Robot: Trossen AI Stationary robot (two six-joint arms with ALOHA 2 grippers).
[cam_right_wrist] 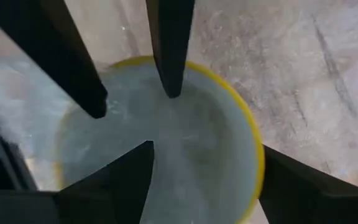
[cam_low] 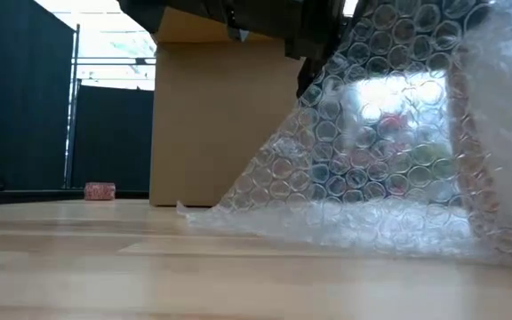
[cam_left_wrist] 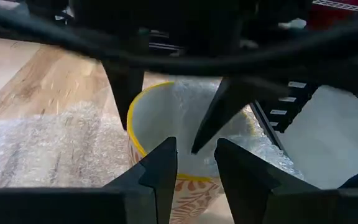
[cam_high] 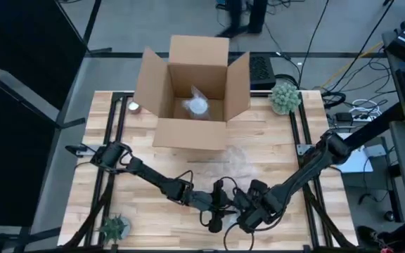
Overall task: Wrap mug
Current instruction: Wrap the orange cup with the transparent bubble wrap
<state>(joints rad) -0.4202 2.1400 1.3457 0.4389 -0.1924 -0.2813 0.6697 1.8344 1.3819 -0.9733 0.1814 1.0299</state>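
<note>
A mug with a yellow rim [cam_left_wrist: 133,134], a white inside and an orange-patterned outside [cam_right_wrist: 185,149] stands upright on a sheet of bubble wrap [cam_low: 363,178], near the table's front edge. The wrap rises around the mug, and some of it lies inside. My left gripper [cam_left_wrist: 194,146] hovers over the mug's mouth, open by a narrow gap. My right gripper [cam_right_wrist: 207,152] is open wide across the mug's wall, one finger inside [cam_right_wrist: 135,180] and one outside [cam_right_wrist: 291,186]. In the high view both grippers [cam_high: 232,214] cover the mug. My left gripper points slanting down into the mug's mouth, above the wrap inside; whether its fingertips [cam_right_wrist: 98,106] touch the wrap, I cannot tell. My right gripper comes from above and straddles the rim [cam_right_wrist: 258,168]; whether its outer finger touches the wall, I cannot tell.
An open cardboard box [cam_high: 192,91] stands at the table's far middle with a wrapped bundle [cam_high: 197,105] inside. A small red roll [cam_low: 100,190] lies to its left. One small plant [cam_high: 285,96] is at the far right, another [cam_high: 114,226] at the near left.
</note>
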